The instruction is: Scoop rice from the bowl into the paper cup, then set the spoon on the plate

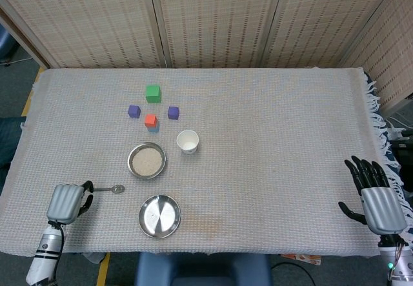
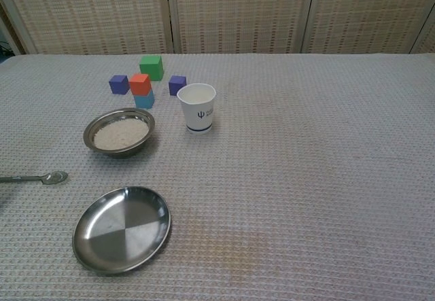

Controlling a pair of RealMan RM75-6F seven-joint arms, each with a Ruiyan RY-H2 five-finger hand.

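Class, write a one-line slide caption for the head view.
Left hand reaches the spoon handle; rice bowl, paper cup and plate wait.

The head view is taken from high above the near edge of the table (image 1: 271,137), looking steeply down, so that the whole cloth-covered top and the woven screens (image 1: 213,21) behind are taken in from far off. The chest view is set lower and nearer, facing forward at a shallow slant. Shared by both are the bowl (image 1: 146,160), paper cup (image 1: 187,141), spoon (image 1: 106,188), plate (image 1: 159,215) and coloured blocks (image 1: 153,93), left of centre in each frame.
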